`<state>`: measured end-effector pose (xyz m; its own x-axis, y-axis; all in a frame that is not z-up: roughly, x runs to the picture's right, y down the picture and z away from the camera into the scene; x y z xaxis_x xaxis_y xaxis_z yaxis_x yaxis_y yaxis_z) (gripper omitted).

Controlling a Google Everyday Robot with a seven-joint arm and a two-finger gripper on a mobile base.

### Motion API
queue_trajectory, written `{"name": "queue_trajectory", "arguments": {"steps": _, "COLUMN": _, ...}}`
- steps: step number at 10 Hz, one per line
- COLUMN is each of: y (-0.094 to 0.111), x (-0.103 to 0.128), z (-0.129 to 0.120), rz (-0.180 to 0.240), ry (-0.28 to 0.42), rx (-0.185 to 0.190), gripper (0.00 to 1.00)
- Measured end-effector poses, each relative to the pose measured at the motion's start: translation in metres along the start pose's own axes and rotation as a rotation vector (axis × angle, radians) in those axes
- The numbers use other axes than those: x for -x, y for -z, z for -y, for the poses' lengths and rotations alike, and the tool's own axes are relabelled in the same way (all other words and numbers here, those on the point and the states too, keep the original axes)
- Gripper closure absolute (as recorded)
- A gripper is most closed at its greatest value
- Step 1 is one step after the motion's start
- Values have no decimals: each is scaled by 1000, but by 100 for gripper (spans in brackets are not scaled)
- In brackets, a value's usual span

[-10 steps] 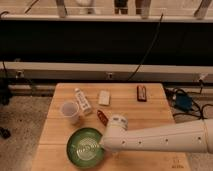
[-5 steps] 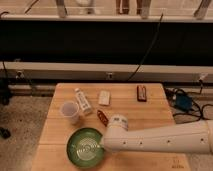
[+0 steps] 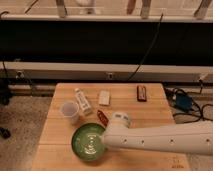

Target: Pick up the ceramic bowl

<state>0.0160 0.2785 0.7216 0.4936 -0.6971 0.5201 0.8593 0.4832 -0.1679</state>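
The ceramic bowl is wide, shallow and green with pale rings inside. It is held just off the wooden table near the front left. My white arm reaches in from the right, and its gripper is down at the bowl's right rim, covering that edge. The end of the arm hides the gripper's tip.
A translucent whitish cup stands just behind and left of the bowl. Behind the bowl lie a white bottle, a white packet, a small red-brown bar and a dark bar. Cables and a blue object lie on the floor to the right.
The arm's wrist has risen slightly over the bowl's right rim. The bowl has risen with the gripper; the other objects have not moved.
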Motion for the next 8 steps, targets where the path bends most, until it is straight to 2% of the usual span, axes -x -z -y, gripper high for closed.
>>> {"name": "queue_trajectory", "arguments": {"steps": 8, "y": 28, "x": -6, "z": 4, "rz": -21, "ry": 4, "rx": -29, "gripper": 97}}
